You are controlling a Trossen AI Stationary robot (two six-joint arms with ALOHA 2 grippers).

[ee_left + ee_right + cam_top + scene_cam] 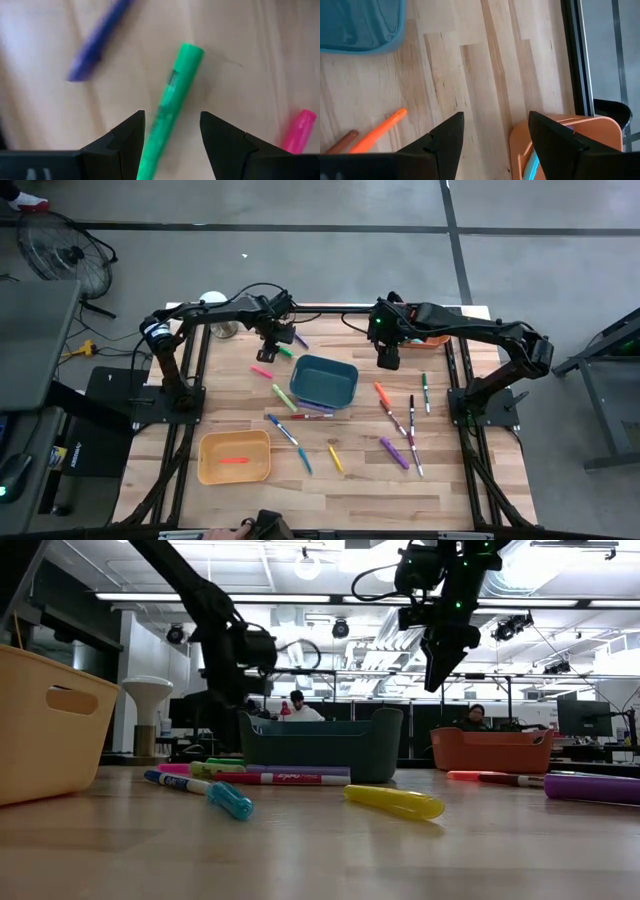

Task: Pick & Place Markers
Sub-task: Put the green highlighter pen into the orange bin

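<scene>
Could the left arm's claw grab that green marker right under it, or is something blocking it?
Probably yes. The left gripper is open, with the green marker lying between its fingers on bare wood. The purple marker and the pink marker lie off to the sides, apart from it, so nothing seems to block it.

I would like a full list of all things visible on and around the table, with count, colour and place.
markers: roughly fifteen loose, many colours, scattered on the wooden table
green marker: one, between the left tool's fingers
teal bin: one, table centre
yellow bin: one, near left, a red marker inside
orange bin: one, far right, under the right arm
fan: one, black, floor at far left
people: two, seated in the room behind
left tool: open, low over the green marker
right tool: open, raised near the orange bin
</scene>
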